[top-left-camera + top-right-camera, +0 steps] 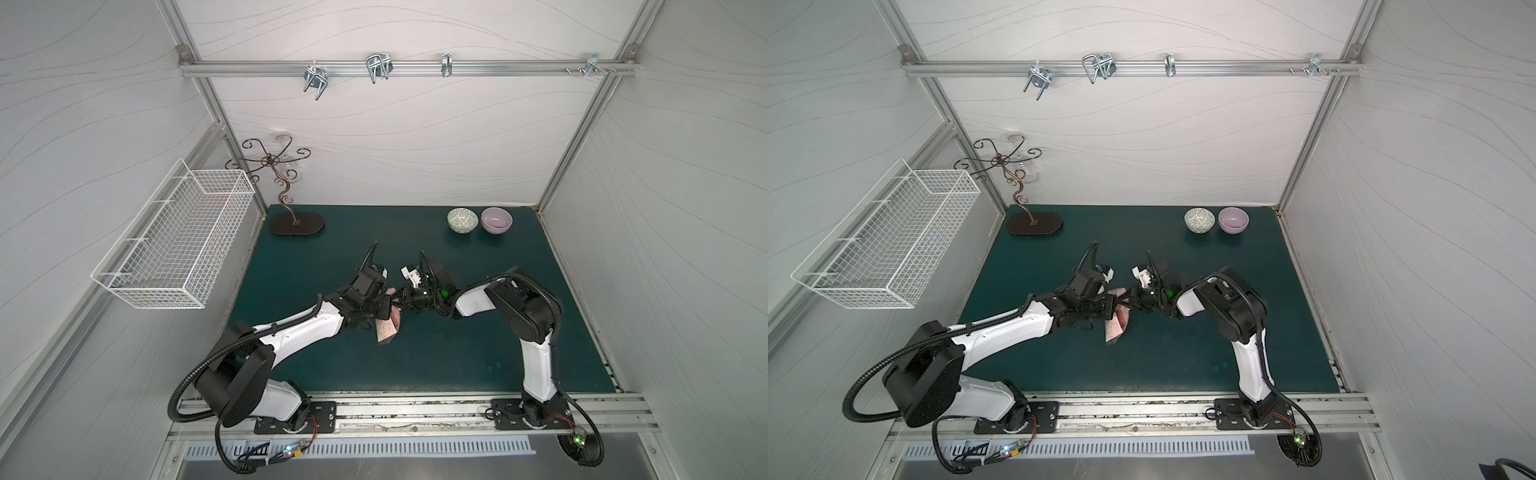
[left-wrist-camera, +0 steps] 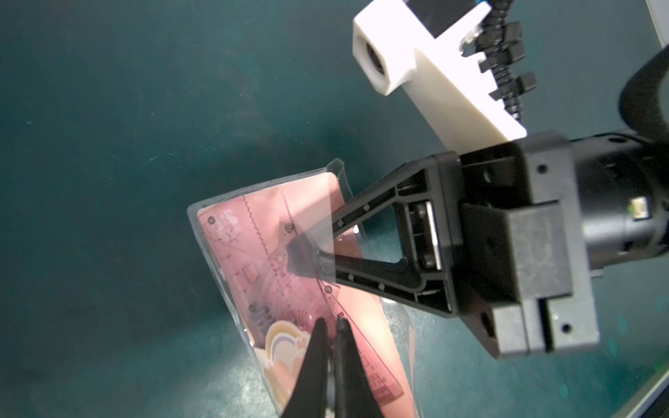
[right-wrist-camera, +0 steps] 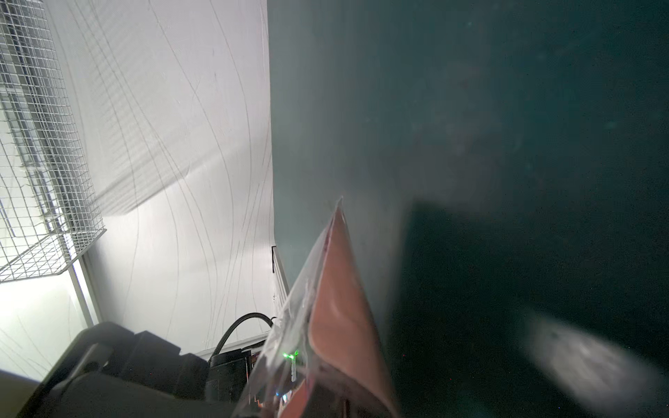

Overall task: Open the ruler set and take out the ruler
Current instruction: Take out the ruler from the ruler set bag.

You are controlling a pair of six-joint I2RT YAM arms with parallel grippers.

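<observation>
Left fingers [image 2: 315,362] and right fingers [image 2: 365,269] pinch ruler set [image 2: 253,275].

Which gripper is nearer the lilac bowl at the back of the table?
Right. The right gripper is mid-table, in front of the lilac bowl and toward the left arm's side; the left gripper faces it from just beyond, slightly farther off.

The ruler set [image 2: 246,253], a clear sleeve over a pink printed card with see-through rulers inside, hangs tilted above the desk's [image 1: 415,365] middle.
</observation>
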